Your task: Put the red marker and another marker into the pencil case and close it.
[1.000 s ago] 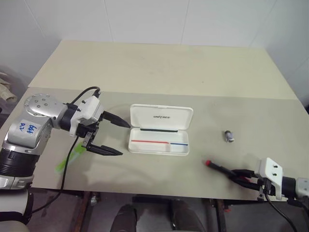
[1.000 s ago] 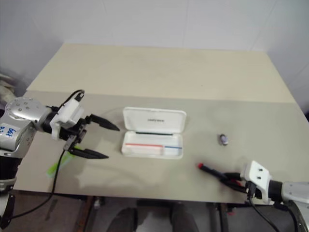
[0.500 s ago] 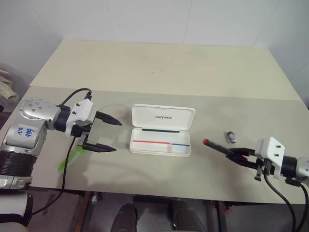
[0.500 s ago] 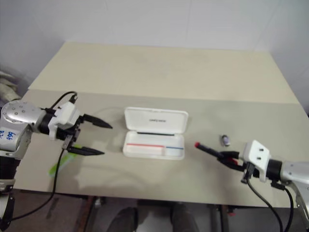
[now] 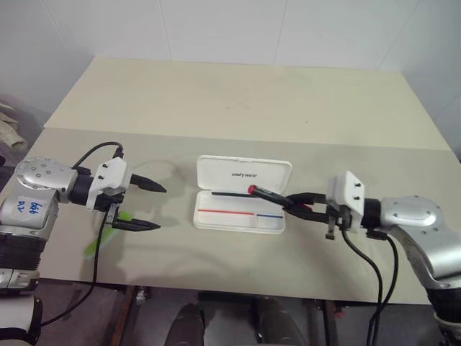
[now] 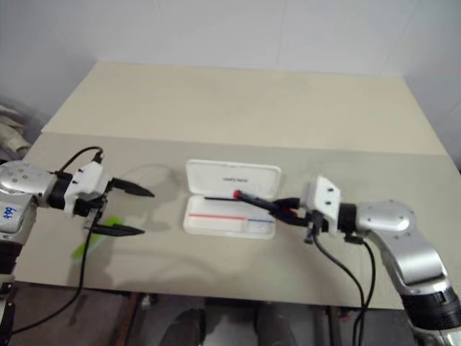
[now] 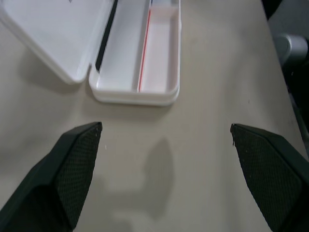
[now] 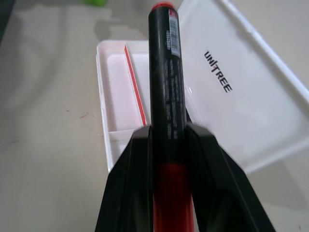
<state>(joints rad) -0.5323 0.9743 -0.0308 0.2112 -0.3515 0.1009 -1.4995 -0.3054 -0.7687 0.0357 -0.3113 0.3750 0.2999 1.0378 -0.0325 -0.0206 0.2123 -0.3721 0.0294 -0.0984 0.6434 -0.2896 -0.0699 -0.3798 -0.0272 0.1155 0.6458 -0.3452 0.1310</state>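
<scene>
Right pincer (image 5: pixel 297 205) clamps the red marker (image 5: pixel 270 195); left pincer (image 5: pixel 150 207) gapes empty.

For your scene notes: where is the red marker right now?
The red marker is clamped in the right gripper, held over the open pencil case, right of centre.

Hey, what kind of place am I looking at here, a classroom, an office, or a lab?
Most likely a robot test lab, not a lived-in office. A bare beige table stands against plain white tiled walls, laid out with an open white pencil case, a green object and a red marker held in the right gripper.
</scene>
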